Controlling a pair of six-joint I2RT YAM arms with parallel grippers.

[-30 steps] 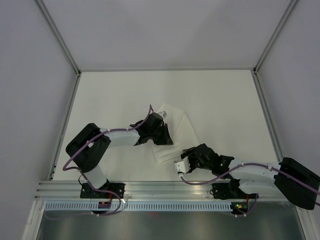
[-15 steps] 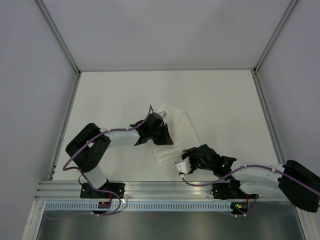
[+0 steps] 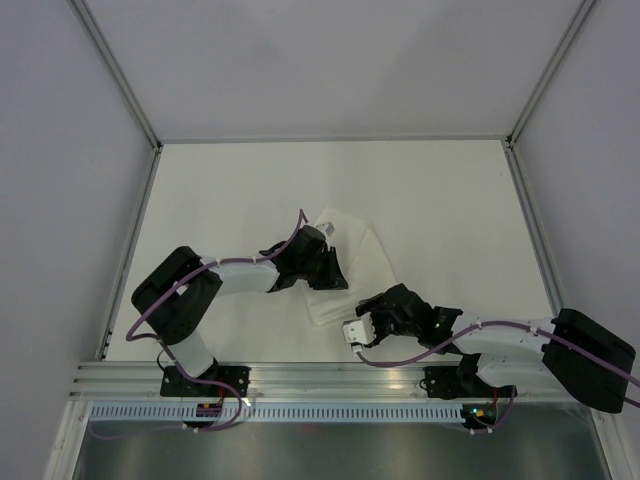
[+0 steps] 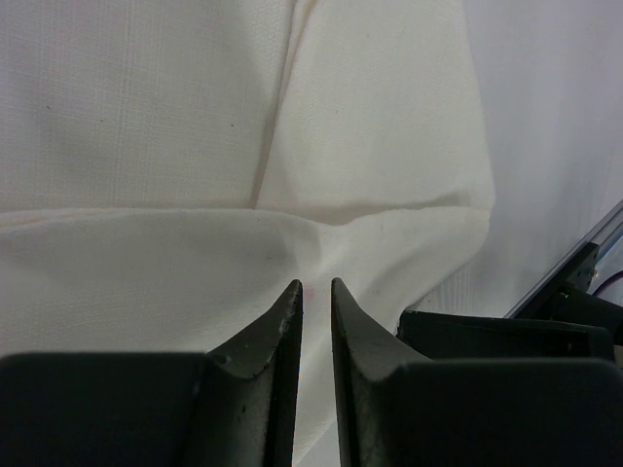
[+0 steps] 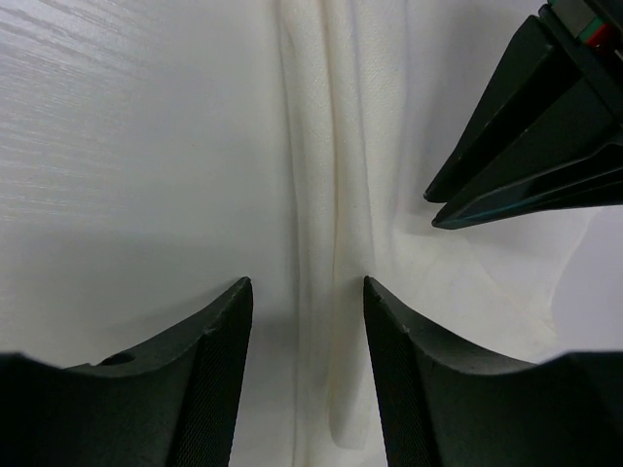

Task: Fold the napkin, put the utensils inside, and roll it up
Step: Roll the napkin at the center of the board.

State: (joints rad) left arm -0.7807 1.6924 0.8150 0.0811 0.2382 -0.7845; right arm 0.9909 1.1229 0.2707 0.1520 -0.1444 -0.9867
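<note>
White cloth: the napkin [image 3: 362, 255] lies folded and set on a diagonal, close to the near edge of the worktop [image 3: 440, 200] and about midway between its left and right edges

- Utensils: none in sight in any view; whether any lie under the fold, cannot tell
- Left end effector [image 3: 328, 272]: on the napkin's left side, closed down to a thin slit. The cloth lies smooth beneath the tips, so my reading is that it has nothing pinched between them
- Right end effector [image 5: 304, 292]: open to a moderate gap with nothing between the fingers. It hangs low over the napkin's near end, one finger on either side of a long raised fold. Placed like this, it looks lined up to close on that fold or to begin the roll; the fold is not yet gripped
- Left arm pose: reaches from its base at the near left, elbow bent, forearm angled toward the middle of the worktop, wrist tipped down onto the cloth
- Right arm pose: stretched low along the near edge from the near right corner, wrist pointing toward the napkin; the left fingers [image 5: 526, 136] show at the top right of its wrist view, near but apart
</note>
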